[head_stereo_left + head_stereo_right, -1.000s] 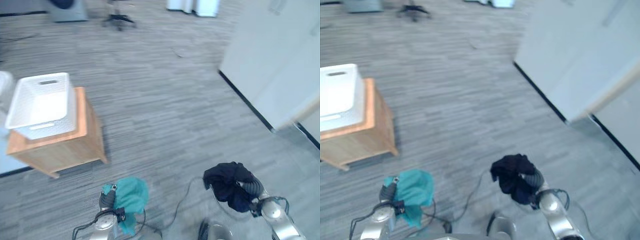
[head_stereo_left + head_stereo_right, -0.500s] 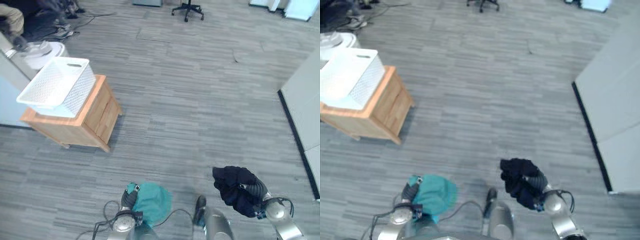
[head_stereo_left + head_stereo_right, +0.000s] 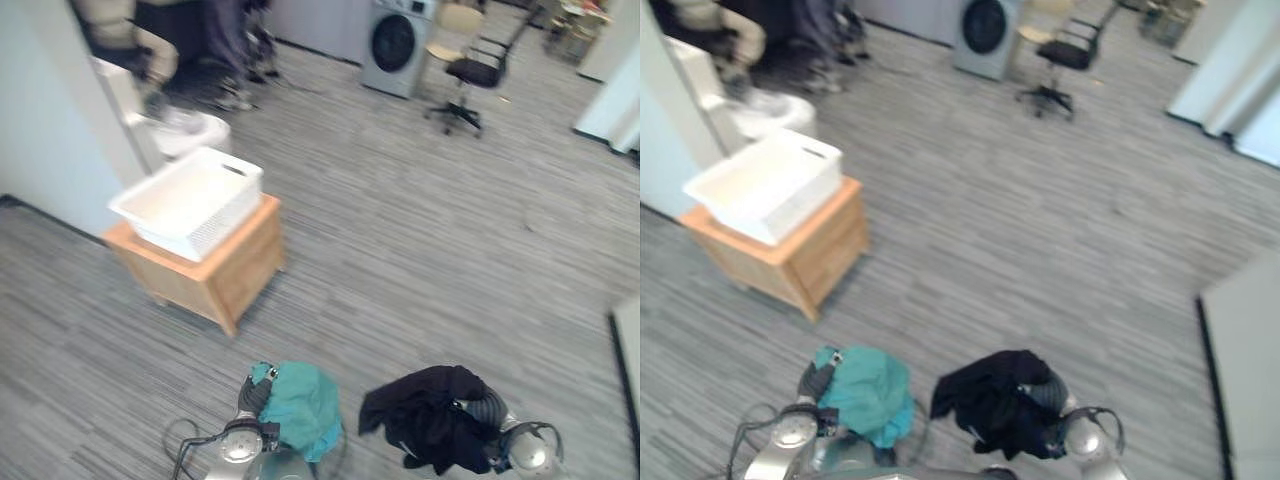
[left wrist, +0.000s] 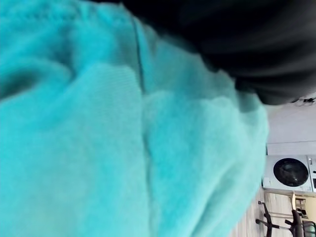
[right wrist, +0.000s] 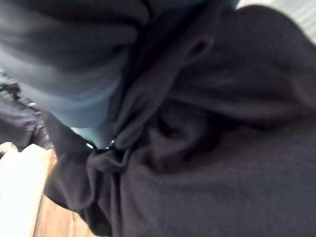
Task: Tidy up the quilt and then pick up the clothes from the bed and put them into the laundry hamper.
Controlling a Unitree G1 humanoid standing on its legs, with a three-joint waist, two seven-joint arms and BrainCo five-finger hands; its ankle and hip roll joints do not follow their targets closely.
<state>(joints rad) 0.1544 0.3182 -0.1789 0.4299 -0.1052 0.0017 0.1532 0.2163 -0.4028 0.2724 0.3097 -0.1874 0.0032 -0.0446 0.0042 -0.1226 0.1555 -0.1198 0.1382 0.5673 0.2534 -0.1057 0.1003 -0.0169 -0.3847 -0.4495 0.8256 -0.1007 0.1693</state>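
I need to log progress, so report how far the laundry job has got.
Done: both garments are picked up. In hand: the left hand carries the teal garment, and the right hand carries the black garment. Left: the white laundry hamper on the wooden cabinet sits ahead to the left across the floor, and nothing has been dropped in it yet.

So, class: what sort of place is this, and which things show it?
Probably an office or lab staged as a home: grey carpet, a washing machine, an office chair, and a white hamper on a wooden cabinet.
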